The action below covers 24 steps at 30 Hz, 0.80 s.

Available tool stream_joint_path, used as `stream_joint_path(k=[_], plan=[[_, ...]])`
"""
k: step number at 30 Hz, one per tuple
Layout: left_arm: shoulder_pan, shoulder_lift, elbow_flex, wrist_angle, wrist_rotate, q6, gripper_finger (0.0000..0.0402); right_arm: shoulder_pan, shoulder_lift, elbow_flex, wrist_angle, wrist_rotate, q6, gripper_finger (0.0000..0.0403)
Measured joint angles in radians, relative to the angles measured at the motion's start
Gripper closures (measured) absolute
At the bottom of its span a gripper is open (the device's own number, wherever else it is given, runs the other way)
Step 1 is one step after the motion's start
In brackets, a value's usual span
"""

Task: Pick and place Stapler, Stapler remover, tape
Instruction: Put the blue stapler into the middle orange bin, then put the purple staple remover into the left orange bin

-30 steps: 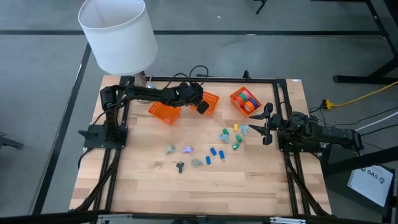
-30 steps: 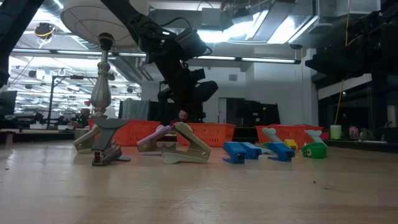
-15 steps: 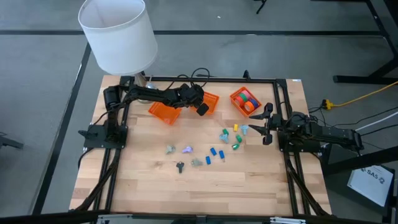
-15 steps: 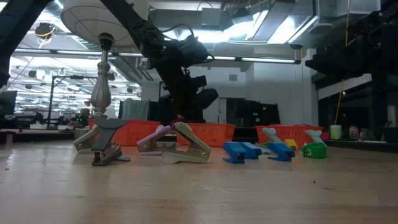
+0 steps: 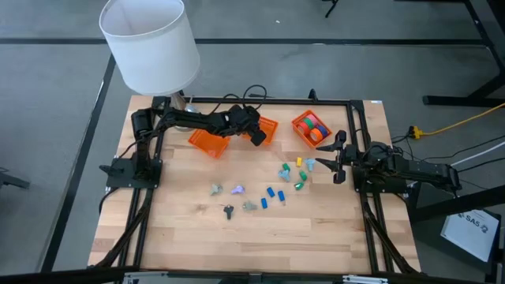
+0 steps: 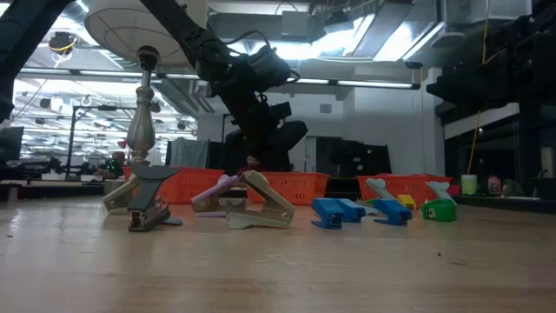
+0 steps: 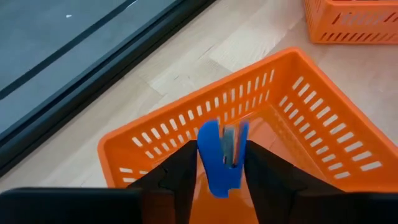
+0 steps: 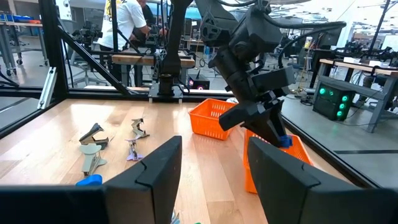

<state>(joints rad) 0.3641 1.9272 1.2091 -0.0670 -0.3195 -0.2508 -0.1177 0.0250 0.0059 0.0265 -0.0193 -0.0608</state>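
My left gripper (image 5: 257, 136) is opening to let go of a small blue stapler (image 7: 222, 158) above the middle orange basket (image 7: 292, 124). The stapler also shows in the right wrist view (image 8: 283, 141). Several tape rolls (image 5: 313, 126) in green, orange and red lie in the right-hand orange basket (image 5: 300, 120). Staple removers (image 5: 237, 189) and more small blue staplers (image 5: 272, 193) lie on the table's middle. My right gripper (image 5: 338, 156) is open and empty at the table's right side. My left gripper is releasing the blue stapler from between its two fingers. The fingers slant down from the table's left. The stapler sticks out past the fingertips and hangs clear above the basket's inside.
A third orange basket (image 5: 208, 140) stands left of the middle one. A lamp with a white shade (image 5: 150, 43) stands at the far left corner. Green, yellow and pale pieces (image 5: 296, 172) lie near my right gripper. The table's near half is bare wood.
My left gripper has opened a little over the middle basket, letting go of the blue stapler.
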Motion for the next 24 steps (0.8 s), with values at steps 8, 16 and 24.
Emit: stream_joint_path(k=[8, 16, 24], plan=[[0.000, 0.000, 0.000, 0.000, 0.000, 0.002, 0.0247, 0.000, 0.000, 0.000, 0.000, 0.000, 0.000, 0.0214], [-0.019, -0.032, 0.000, 0.009, -0.020, 0.070, 0.0238, 0.000, 0.000, 0.000, 0.000, 0.000, 0.000, 0.0214], [-0.087, -0.101, 0.000, 0.017, -0.039, 0.157, 0.0250, 0.000, 0.000, 0.000, 0.000, 0.000, 0.000, 0.0214]])
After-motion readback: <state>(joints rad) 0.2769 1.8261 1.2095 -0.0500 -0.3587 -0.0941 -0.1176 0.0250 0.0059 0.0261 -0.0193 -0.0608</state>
